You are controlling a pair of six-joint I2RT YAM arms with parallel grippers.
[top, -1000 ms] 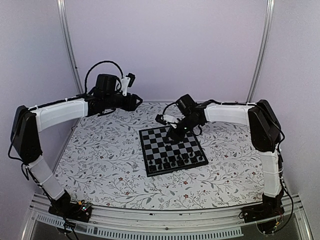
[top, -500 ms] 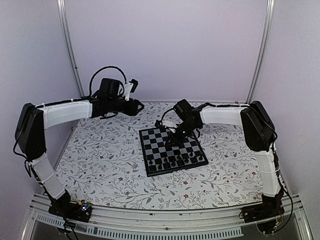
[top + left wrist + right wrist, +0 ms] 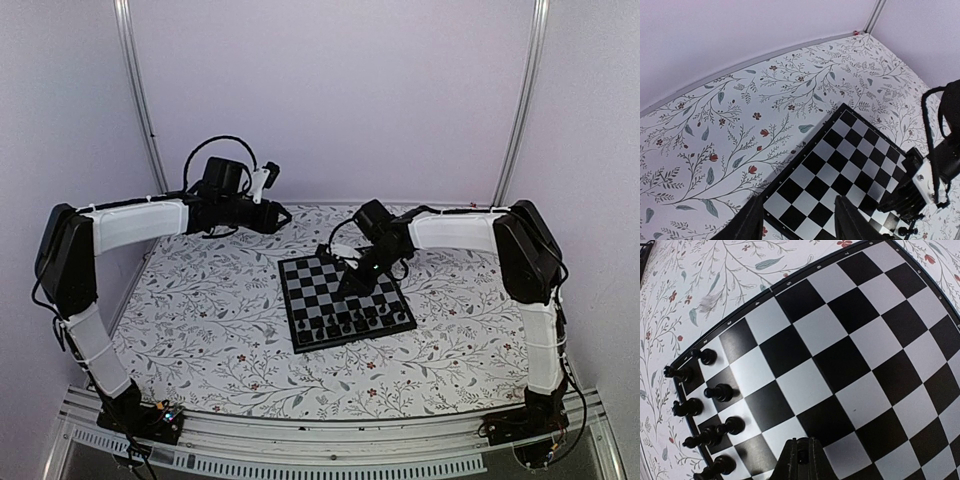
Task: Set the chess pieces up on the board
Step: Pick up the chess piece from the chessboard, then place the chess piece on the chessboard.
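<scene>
The board point(image 3: 322, 277) lies flat in the middle of the table. It also shows in the left wrist view point(image 3: 840, 165) and the right wrist view point(image 3: 840, 340). Several black chess pieces point(image 3: 350, 322) stand in a row along its near edge, seen at the left in the right wrist view point(image 3: 720, 392). My right gripper point(image 3: 352, 283) hangs low over the board's middle. Its fingers point(image 3: 802, 457) are pressed together with a small dark piece between the tips. My left gripper point(image 3: 283, 213) is raised behind the board's far left corner, open point(image 3: 800, 225) and empty.
A floral cloth point(image 3: 200, 310) covers the table. Pale walls close in the back and both sides, with metal posts point(image 3: 140, 100) at the back corners. The right arm's wrist point(image 3: 935, 165) shows at the right of the left wrist view.
My right gripper has shifted slightly toward the near side over the board. My left arm has come down a little, staying raised and open.
</scene>
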